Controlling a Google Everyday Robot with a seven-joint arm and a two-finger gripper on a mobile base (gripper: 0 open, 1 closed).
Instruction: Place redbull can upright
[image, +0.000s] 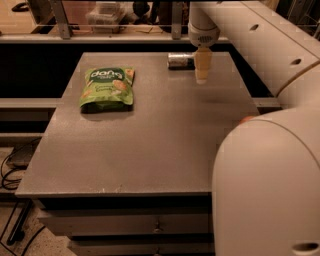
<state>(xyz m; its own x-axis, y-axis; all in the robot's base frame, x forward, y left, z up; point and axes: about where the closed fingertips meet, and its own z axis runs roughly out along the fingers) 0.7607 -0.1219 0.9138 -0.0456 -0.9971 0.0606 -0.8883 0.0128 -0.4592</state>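
The redbull can (179, 61) lies on its side near the far edge of the grey table (150, 130), silver end toward the left. My gripper (202, 75) hangs from the white arm just to the right of the can, its cream fingers (202, 65) pointing down at the tabletop. The gripper partly covers the can's right end.
A green snack bag (107, 88) lies flat at the far left of the table. A red apple (246, 119) shows only as a sliver at the right edge, behind my white arm (270, 175), which fills the lower right. A rail and clutter stand behind the table.
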